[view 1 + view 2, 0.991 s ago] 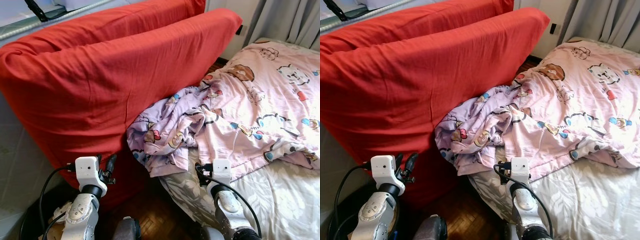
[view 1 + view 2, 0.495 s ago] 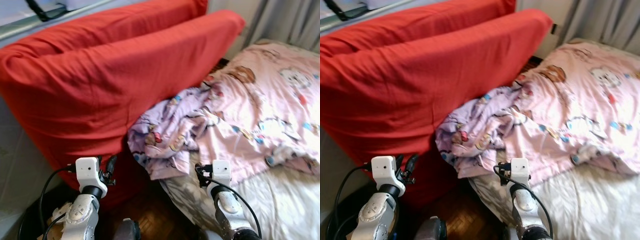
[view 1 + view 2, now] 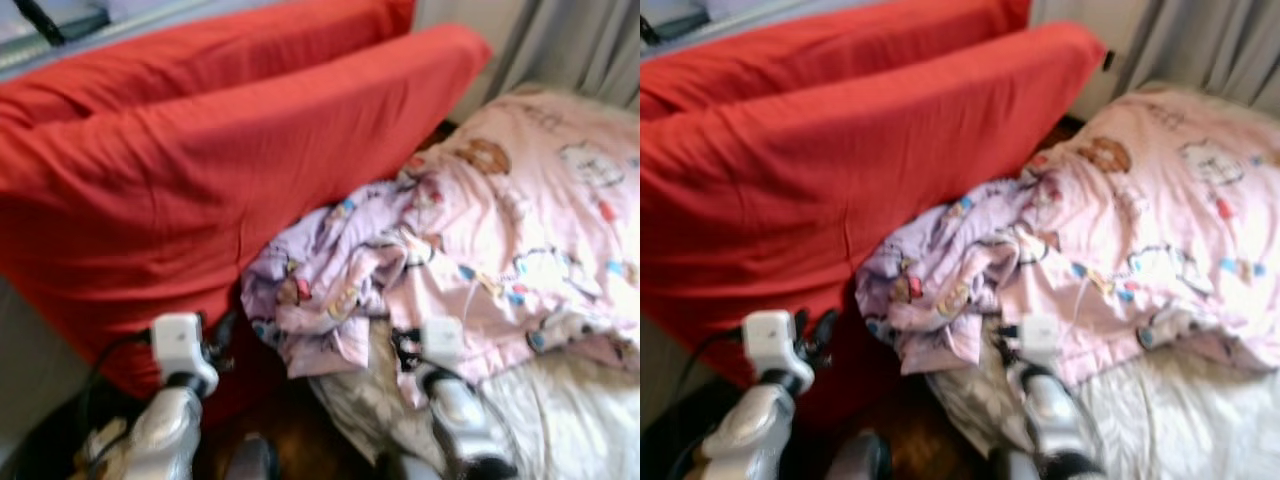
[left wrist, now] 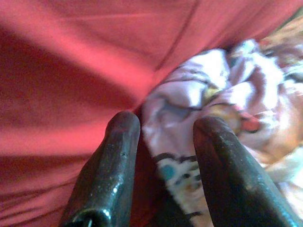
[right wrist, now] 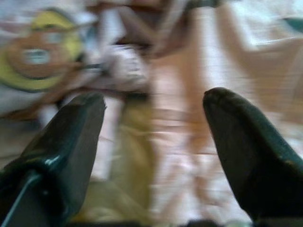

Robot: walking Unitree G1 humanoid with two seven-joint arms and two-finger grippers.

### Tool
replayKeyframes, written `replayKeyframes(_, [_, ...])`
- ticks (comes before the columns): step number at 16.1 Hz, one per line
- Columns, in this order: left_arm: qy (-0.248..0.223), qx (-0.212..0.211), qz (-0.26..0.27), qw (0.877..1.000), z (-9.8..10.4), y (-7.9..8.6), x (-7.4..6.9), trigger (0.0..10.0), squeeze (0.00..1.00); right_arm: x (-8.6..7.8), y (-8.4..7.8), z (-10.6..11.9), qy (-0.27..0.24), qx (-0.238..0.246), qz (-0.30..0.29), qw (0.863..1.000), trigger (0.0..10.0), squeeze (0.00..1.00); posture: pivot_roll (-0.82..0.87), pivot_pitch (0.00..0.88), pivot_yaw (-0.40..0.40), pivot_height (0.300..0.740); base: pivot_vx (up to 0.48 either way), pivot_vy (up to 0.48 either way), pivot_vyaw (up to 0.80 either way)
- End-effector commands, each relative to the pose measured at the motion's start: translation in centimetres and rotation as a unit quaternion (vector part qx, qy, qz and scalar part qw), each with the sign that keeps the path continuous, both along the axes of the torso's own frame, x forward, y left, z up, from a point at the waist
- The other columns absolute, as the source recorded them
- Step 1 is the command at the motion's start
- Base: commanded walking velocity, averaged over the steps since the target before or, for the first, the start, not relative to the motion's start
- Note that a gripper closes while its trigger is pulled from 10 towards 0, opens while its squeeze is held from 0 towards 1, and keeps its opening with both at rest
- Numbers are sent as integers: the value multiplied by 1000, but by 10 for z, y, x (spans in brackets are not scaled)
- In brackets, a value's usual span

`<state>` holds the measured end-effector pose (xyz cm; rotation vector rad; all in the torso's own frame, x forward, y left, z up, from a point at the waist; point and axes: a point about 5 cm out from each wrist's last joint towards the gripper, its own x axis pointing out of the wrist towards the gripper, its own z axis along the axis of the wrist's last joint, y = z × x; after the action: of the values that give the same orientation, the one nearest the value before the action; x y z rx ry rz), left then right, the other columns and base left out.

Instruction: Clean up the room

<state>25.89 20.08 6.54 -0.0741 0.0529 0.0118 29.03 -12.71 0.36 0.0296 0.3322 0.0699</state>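
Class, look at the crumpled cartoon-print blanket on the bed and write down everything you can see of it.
The blanket is soft, thin-looking fabric, pink across the bed and lilac where it bunches up, printed with small cartoon animals in brown, blue and red. Its far part lies spread over the bed; its near left part is crumpled into a heap that hangs over the bed's edge and presses against the big red cushion. Below it shows a pale floral sheet. The right gripper is near its hem, jaws open.

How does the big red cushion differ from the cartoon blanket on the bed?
The red cushion is plain and one colour; the cartoon blanket is pale pink and lilac with printed characters. The cushion stands propped on edge, fairly smooth; the blanket lies crumpled, its bunched end spilling off the bed's edge. Both are soft fabric and touch each other.
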Motion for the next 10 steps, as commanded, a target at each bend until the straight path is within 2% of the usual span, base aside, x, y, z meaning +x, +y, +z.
replayKeyframes(1, [-3,-5,-4,1000,1,-3,-1,10000,0,-5,-10,-5,11,-3,-12,1000,10000,0,116,121,-3,645,0,0,0])
replayKeyframes(6, [-12,-5,-7,1000,5,-4,6,10000,0,0,-3,1,-6,3,-4,1000,10000,0,125,145,-8,645,0,0,0])
replayKeyframes(9, [-14,-5,-6,1000,7,-2,3,10000,0,-1,-3,-2,2,-6,-5,1000,10000,0,131,158,-7,645,0,0,0])
replayKeyframes(10, [-11,-3,-4,1000,6,-1,1,10000,0,-3,-3,-4,11,-3,-5,1000,10000,0,135,165,-7,631,0,0,0])
